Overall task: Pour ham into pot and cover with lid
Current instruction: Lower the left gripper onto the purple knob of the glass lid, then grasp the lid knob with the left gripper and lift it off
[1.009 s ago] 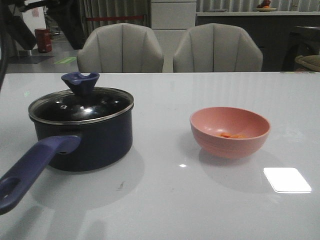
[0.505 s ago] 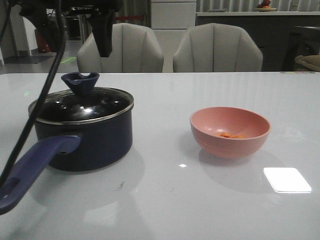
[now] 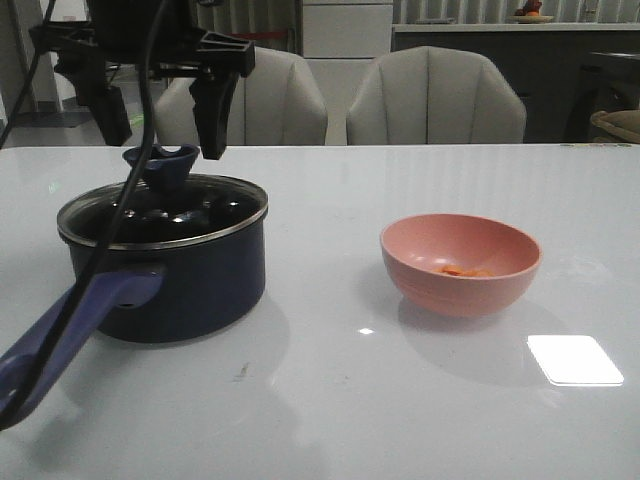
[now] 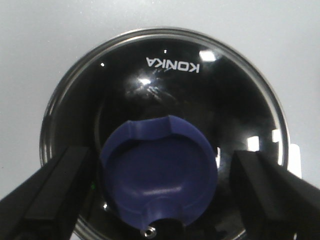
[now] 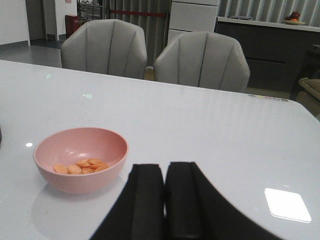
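My left claw [image 3: 160, 125] has come down over the pot [image 3: 165, 270] in the last second; a moment ago it was only entering at the top of the front view. Now it hangs spread wide, one finger on each side of the blue knob [image 4: 160, 172], holding nothing and not yet touching it. The lid [image 3: 162, 212] still sits on the pot, at the left of the table [image 3: 330, 400], with the long handle [image 3: 65, 335] pointing toward me.

The ham [image 5: 81, 166] lies untouched in the bottom of the pink bowl [image 3: 460, 263], well apart to the right. My right claw [image 5: 164, 200] is pressed closed and empty, near the bowl.

I take this as the start of the lid removal: the lid must come off before any ham can go in, so pouring hasn't begun.
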`<state>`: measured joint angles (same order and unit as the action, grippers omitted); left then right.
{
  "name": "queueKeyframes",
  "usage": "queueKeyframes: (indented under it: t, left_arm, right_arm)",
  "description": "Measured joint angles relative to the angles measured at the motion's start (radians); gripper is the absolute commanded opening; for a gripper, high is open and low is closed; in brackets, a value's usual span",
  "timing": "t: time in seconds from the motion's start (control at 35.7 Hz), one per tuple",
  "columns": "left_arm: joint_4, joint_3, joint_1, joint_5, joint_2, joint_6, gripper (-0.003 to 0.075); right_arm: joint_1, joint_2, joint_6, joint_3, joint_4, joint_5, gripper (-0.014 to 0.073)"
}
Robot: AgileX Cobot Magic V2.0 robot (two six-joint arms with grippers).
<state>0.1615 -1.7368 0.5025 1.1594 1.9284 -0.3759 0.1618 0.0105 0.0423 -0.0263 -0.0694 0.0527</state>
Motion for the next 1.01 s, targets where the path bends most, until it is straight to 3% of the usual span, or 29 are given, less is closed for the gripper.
queueKeyframes:
  t: [0.25, 0.59, 1.01]
  left_arm:
    - [-0.002, -0.001, -0.002, 0.004, 0.021, -0.018, 0.0564]
    - [-0.043, -0.005, -0.017, 0.004, 0.031, -0.025, 0.0312]
    - [-0.046, -0.018, -0.017, 0.017, 0.035, -0.025, 0.03]
  right_arm:
    - [0.0, 0.0, 0.0, 0.0, 0.0, 0.0, 0.016]
    - [0.0, 0.0, 0.0, 0.0, 0.0, 0.0, 0.016]
    - [0.0, 0.0, 0.0, 0.0, 0.0, 0.0, 0.016]
